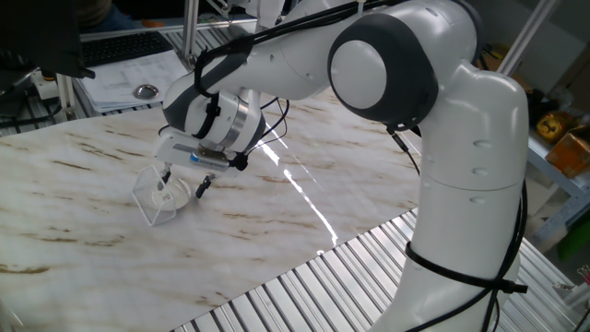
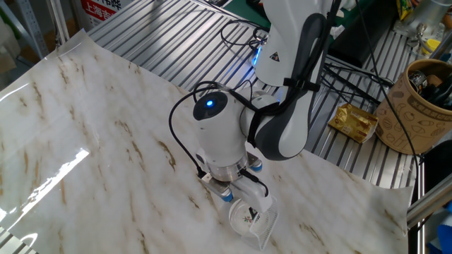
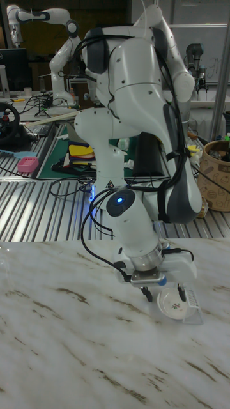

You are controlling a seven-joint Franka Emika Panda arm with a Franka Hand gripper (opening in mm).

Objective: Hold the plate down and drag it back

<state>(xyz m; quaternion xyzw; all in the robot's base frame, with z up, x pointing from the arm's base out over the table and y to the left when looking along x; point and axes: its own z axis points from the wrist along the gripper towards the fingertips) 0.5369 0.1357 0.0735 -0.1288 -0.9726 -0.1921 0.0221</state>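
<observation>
The plate (image 1: pixel 171 196) is a small white dish on the marble tabletop, sitting against a clear see-through rack (image 1: pixel 147 205). My gripper (image 1: pixel 184 180) hangs just over it, open, with the dish's rim between the fingers. One fingertip (image 1: pixel 168 174) is low over the dish and the other stands off its edge. In the tall fixed view the plate (image 3: pixel 172 304) lies under the gripper (image 3: pixel 165 294), one fingertip (image 3: pixel 182 294) over its right part. The other fixed view shows the plate (image 2: pixel 244 216) partly hidden by the wrist; whether the finger touches it I cannot tell.
A shiny metal disc (image 1: pixel 145 90) and papers lie at the back left. Slatted metal grating (image 1: pixel 304 286) borders the marble sheet. A brown patterned cup (image 2: pixel 422 106) and a gold packet (image 2: pixel 355 121) sit on the grating beyond the arm's base.
</observation>
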